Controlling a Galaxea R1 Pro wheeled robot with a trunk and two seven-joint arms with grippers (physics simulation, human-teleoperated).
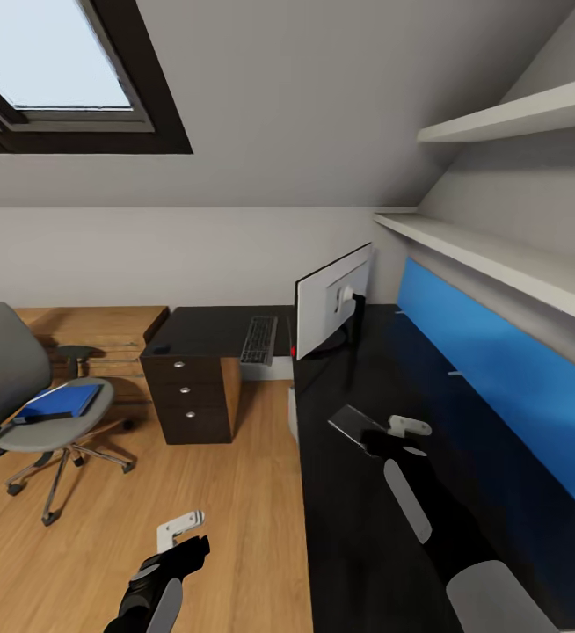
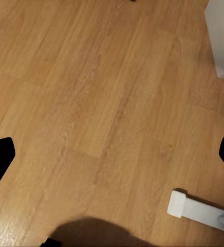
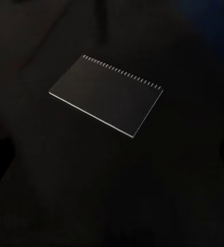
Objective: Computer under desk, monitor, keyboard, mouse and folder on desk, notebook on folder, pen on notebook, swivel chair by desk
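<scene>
The grey swivel chair [image 1: 10, 369] stands on the floor at left, away from the black desk [image 1: 358, 527]. The blue folder [image 1: 61, 401] lies on its seat with a small dark thing on its front edge. On the desk stand the monitor [image 1: 330, 303] and, left of it, the keyboard [image 1: 258, 339]. The dark notebook [image 1: 354, 424] [image 3: 107, 95] lies flat on the desk just beyond my right gripper [image 1: 408, 428] [image 3: 112, 159], which hovers open over it. Low over the wood floor, my left gripper [image 1: 180, 525] [image 2: 112, 159] is open and empty. Mouse and pen cannot be made out.
A dark drawer unit [image 1: 191, 400] sits under the desk's left wing, with a low light-wood counter [image 1: 103, 330] behind the chair. White shelves [image 1: 498, 255] and a blue wall panel [image 1: 507, 369] run above the desk at right. A light grey box [image 2: 222, 36] stands by the desk edge.
</scene>
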